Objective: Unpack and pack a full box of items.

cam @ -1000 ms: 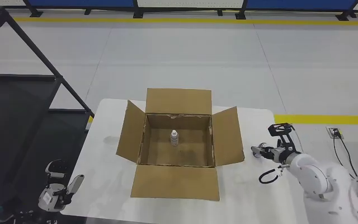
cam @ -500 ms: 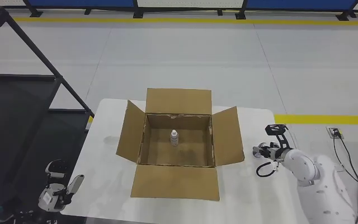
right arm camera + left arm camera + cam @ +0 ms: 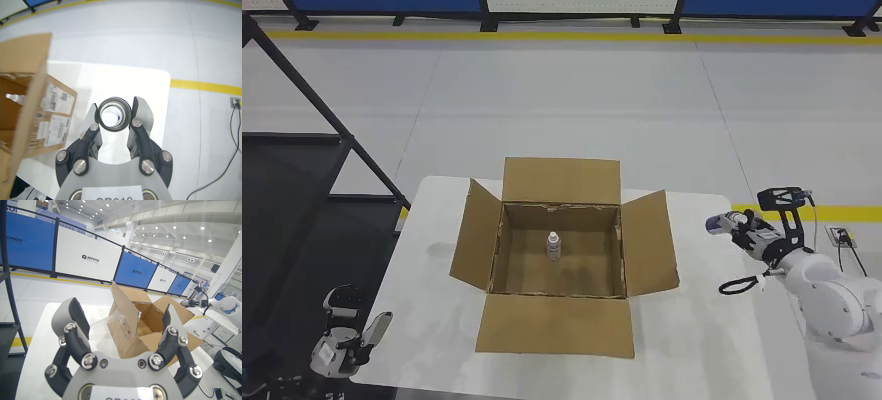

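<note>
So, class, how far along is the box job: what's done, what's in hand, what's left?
Done: the box has all four flaps open. In hand: the right hand is shut on a metal can, above the table beside the box. Left: one small white bottle stands in the box; the left hand is open, holding nothing. Whether the can is coming out or going in, I cannot tell.

An industrial hall: blue-and-white fence panels (image 3: 88,258), yellow floor line (image 3: 802,212), high lamp-lit ceiling (image 3: 160,222)
</note>
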